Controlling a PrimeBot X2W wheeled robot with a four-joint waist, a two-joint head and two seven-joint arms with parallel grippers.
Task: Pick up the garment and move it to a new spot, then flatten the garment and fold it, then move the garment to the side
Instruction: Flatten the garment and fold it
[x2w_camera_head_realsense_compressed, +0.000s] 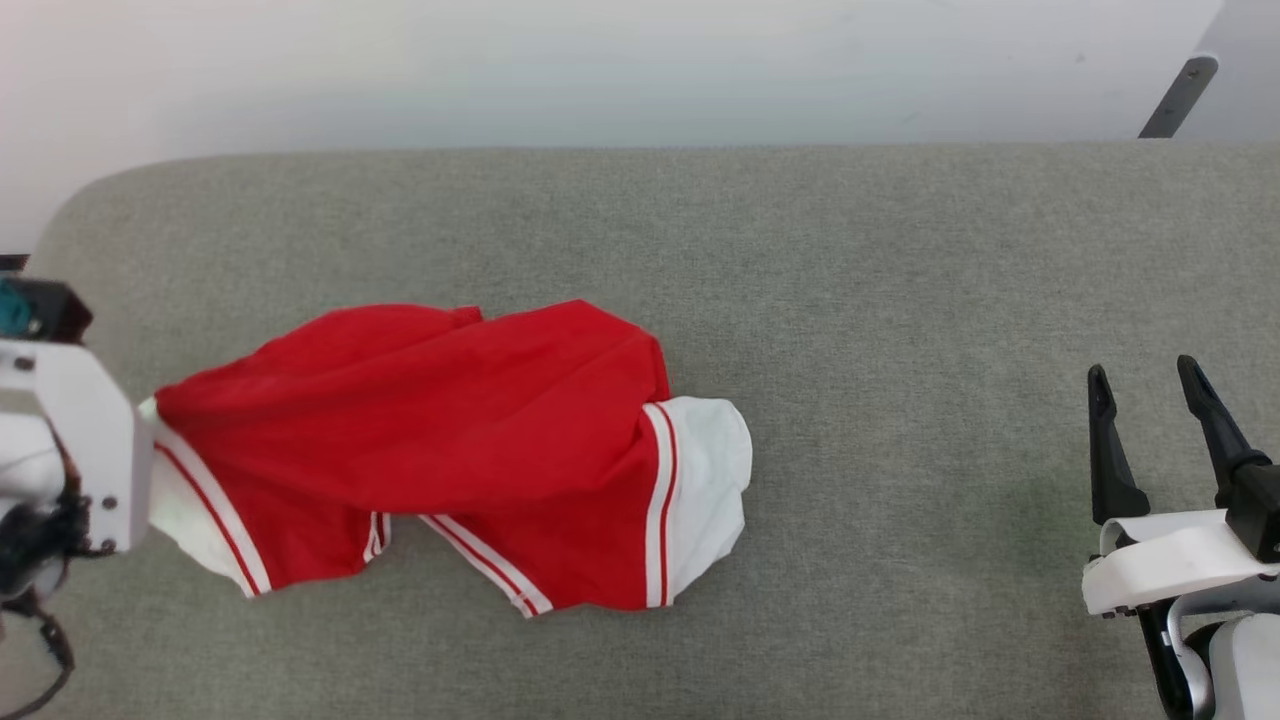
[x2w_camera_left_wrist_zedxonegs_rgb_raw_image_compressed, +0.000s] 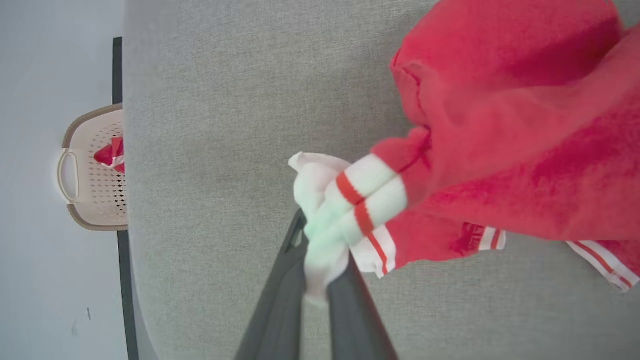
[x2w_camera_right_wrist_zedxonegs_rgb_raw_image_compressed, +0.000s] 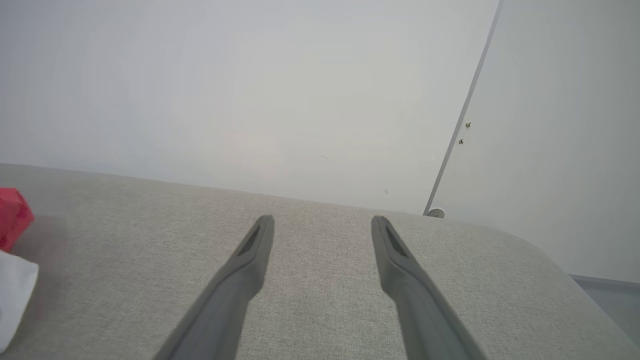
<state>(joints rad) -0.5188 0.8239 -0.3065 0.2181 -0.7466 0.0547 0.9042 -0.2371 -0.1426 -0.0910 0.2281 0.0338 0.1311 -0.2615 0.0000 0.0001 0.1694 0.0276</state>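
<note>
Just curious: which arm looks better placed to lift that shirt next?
Left, probably: the left gripper is shut on the shirt at a white sleeve; the right gripper hangs open, well away from it.

The garment (x2w_camera_head_realsense_compressed: 430, 420) is seen in red, with white sleeves edged by red-and-white stripes; the padded surface (x2w_camera_head_realsense_compressed: 900, 250) beneath it is flecked grey.

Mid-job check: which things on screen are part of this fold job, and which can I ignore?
Job:
- garment, crumpled on the grey padded surface
- left gripper, shut on its white sleeve
- right gripper, open, holding nothing

Ignore:
- beige perforated basket beyond the surface's edge
- red-and-white cloth inside it
</note>
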